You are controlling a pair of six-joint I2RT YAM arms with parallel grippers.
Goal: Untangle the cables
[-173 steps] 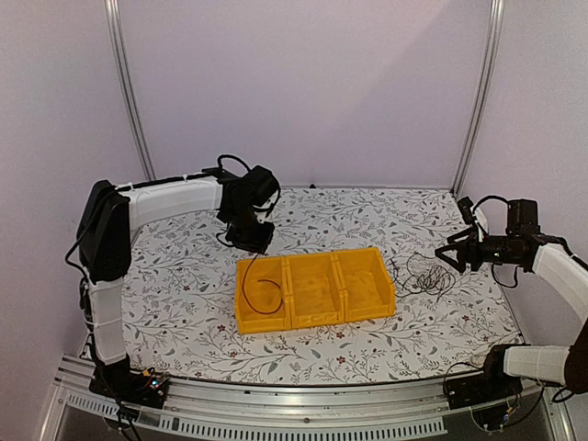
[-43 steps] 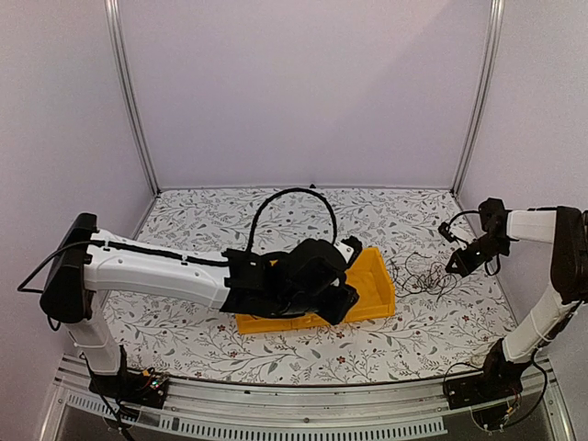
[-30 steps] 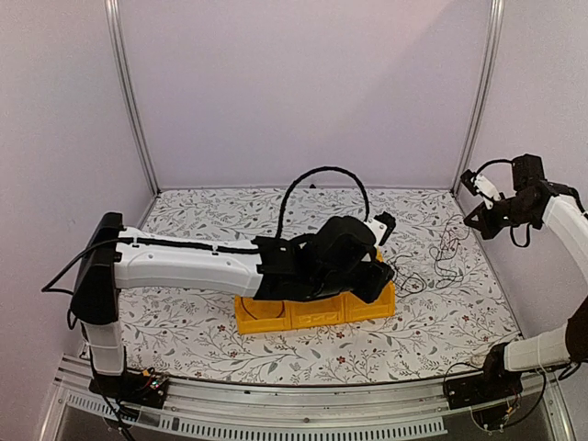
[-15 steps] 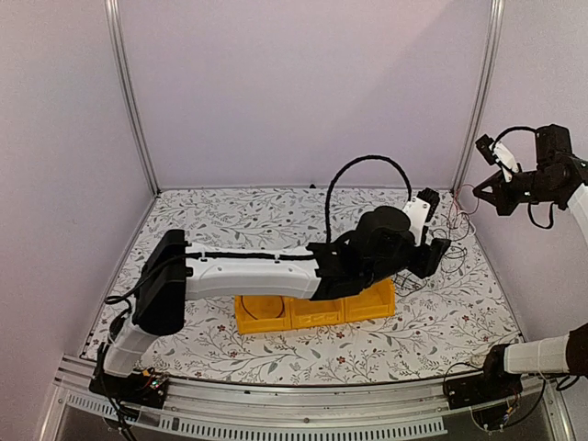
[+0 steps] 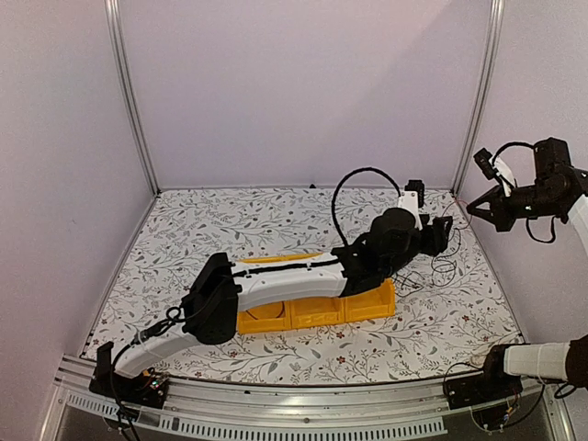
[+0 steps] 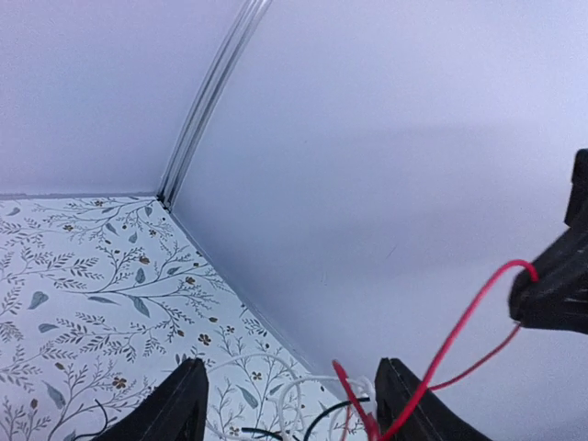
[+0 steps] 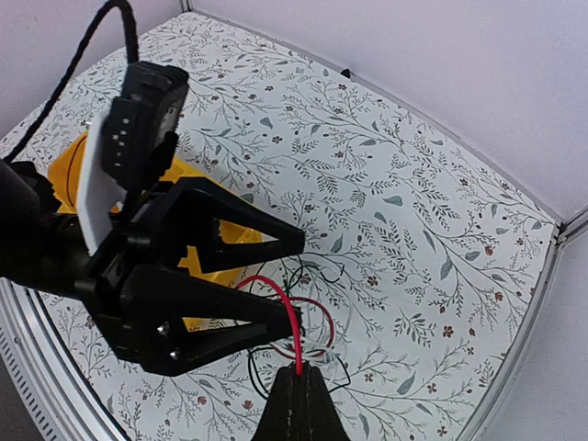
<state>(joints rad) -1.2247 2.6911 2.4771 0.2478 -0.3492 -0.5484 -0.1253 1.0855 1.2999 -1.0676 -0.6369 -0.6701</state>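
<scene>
The cables (image 5: 442, 263) are a thin tangle of red, white, black and green wires on the floral table, right of the yellow bin (image 5: 303, 313). My right gripper (image 7: 299, 372) is shut on the red cable (image 7: 287, 299), which arcs up from the tangle (image 7: 317, 342). In the top view that gripper (image 5: 471, 208) hangs high at the right wall. My left gripper (image 7: 299, 278) is open, its two black fingers (image 7: 216, 312) on either side of the lifted red loop. From the left wrist, red cable (image 6: 459, 335) rises past the right finger, white loops (image 6: 299, 386) between the fingers, gripper (image 6: 294, 404).
The left arm (image 5: 285, 276) reaches across the yellow bin toward the back right. The right wall (image 6: 386, 184) and a metal corner post (image 5: 475, 101) stand close behind the cables. Bin edge (image 7: 69, 175) shows under the left wrist.
The left arm swung from the bin's left end across to the cables and its jaws opened. The right gripper rose up and right, pulling the red cable out of the tangle.
</scene>
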